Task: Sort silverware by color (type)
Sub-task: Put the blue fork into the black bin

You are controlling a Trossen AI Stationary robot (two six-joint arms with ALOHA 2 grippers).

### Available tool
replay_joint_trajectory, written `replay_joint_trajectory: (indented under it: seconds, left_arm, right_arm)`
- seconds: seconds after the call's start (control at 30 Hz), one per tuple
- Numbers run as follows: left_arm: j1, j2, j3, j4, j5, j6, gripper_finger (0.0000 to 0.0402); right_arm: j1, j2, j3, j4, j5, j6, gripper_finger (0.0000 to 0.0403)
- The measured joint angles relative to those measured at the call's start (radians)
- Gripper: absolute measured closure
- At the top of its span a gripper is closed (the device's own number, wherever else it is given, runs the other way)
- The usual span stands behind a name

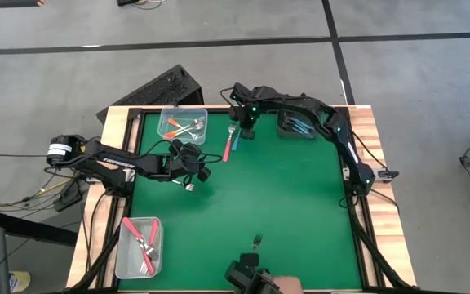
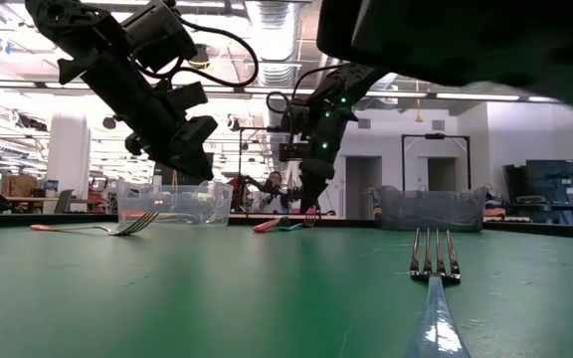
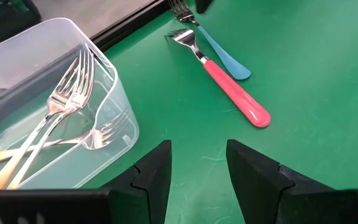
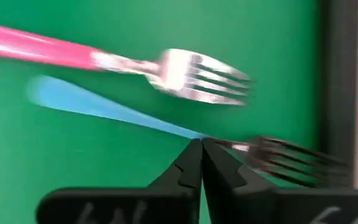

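Forks are scattered over the green mat [image 1: 284, 188]. A blue-handled fork [image 4: 104, 107] and a pink-handled fork [image 3: 232, 89] lie side by side near the far edge, and the right gripper [image 4: 201, 146] is down on the blue one, its fingers [image 4: 188, 165] closed to a point around the thin neck between handle and tines. The pink fork lies just beyond those fingertips, apart from them.

The left gripper [image 3: 197, 171] hovers over bare mat with its fingers [image 3: 154, 171] apart and nothing between them. Ahead of them, to one side, stands a clear bin [image 3: 114, 81] holding orange-handled forks [image 3: 17, 158]; the pink and blue forks lie farther ahead. Another fork [image 1: 191, 187] lies on the mat right by this gripper.

At the mat's near left corner a second clear bin [image 1: 160, 224] holds red-handled forks [image 1: 141, 241]. A dark bin [image 1: 285, 131] by the right arm has blue handles in it. One more fork [image 2: 434, 268] lies close to the near edge, its tines pointing across the table.

The mat sits in a wooden frame [image 1: 382, 220] on a grey floor [image 1: 431, 90] crossed by dark lines. Beyond the table the room is open and bright, with ceiling lights [image 2: 277, 20], white walls and a screen [image 2: 550, 184] on the right.
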Motion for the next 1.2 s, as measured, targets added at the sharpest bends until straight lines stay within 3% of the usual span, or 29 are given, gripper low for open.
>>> replay_joint_trajectory:
  seconds: [0.1, 0.73, 1.2]
  left_arm:
    - [0.000, 0.000, 0.000, -0.001, 0.000, 0.000, 0.0260]
    - [0.000, 0.000, 0.000, 0.001, -0.015, -0.011, 0.0260]
    - [0.000, 0.000, 0.000, 0.006, -0.023, -0.027, 0.0260]
  right_arm:
    - [-0.015, 0.000, 0.000, 0.052, 0.067, -0.036, 0.0391]
    - [-0.054, 0.046, -0.001, 0.111, -0.029, -0.030, 0.0390]
    - [-0.058, 0.071, 0.004, -0.183, -0.057, -0.006, 0.0390]
